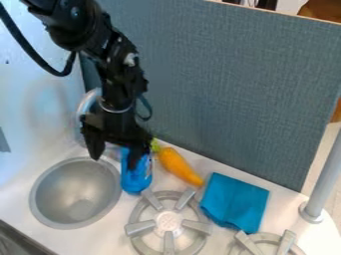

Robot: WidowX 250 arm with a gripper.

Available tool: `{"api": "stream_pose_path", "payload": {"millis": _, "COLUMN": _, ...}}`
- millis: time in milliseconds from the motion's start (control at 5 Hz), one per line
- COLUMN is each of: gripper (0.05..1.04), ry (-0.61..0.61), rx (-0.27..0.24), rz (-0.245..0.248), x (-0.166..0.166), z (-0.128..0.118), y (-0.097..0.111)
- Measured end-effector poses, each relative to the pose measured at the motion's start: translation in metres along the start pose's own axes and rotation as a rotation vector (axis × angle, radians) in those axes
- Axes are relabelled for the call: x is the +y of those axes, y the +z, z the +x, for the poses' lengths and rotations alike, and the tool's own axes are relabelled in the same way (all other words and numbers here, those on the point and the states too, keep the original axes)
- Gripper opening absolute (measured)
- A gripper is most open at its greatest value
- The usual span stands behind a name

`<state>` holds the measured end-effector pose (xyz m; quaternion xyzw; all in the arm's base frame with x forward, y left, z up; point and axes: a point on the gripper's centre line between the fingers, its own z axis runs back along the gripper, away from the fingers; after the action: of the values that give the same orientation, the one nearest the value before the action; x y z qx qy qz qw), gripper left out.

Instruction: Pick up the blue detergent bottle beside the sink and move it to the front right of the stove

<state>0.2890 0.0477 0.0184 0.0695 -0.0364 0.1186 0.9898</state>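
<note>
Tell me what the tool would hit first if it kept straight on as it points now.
Probably the blue bottle: the tool points down, one finger overlapping it in view. Depth is unclear; it might pass beside it towards the sink bowl.

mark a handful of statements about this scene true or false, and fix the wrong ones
1. the blue bottle is beside the metal sink bowl: true
2. the carrot is inside the sink bowl: false, it lies between the bottle and the blue cloth
3. the gripper has its fingers pressed together: false, they stand apart
4. the cloth lies beside a stove burner: true
5. the gripper is over the cloth: false, it is at the bottle
</note>
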Motion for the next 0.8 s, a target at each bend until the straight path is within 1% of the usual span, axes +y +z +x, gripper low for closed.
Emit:
{"api": "stream_pose_path", "payload": {"millis": 200, "gripper": 1.011, "ry": 0.019, "rx": 0.036, "rz": -0.002, "x": 0.009, "z": 0.011, "y": -0.009}}
{"api": "stream_pose_path", "payload": {"millis": 400, "gripper": 1.011, "ry": 0.021, "rx": 0.054, "rz": -0.008, "x": 0.011, "z": 0.024, "y": -0.018}}
{"api": "stream_pose_path", "payload": {"millis": 600, "gripper": 1.011, "ry": 0.024, "rx": 0.038, "rz": -0.003, "x": 0.009, "z": 0.037, "y": -0.03}}
{"api": "stream_pose_path", "payload": {"millis": 800, "gripper": 1.011, "ry": 0.034, "rx": 0.018, "rz": 0.003, "x": 0.003, "z": 0.047, "y": -0.031}}
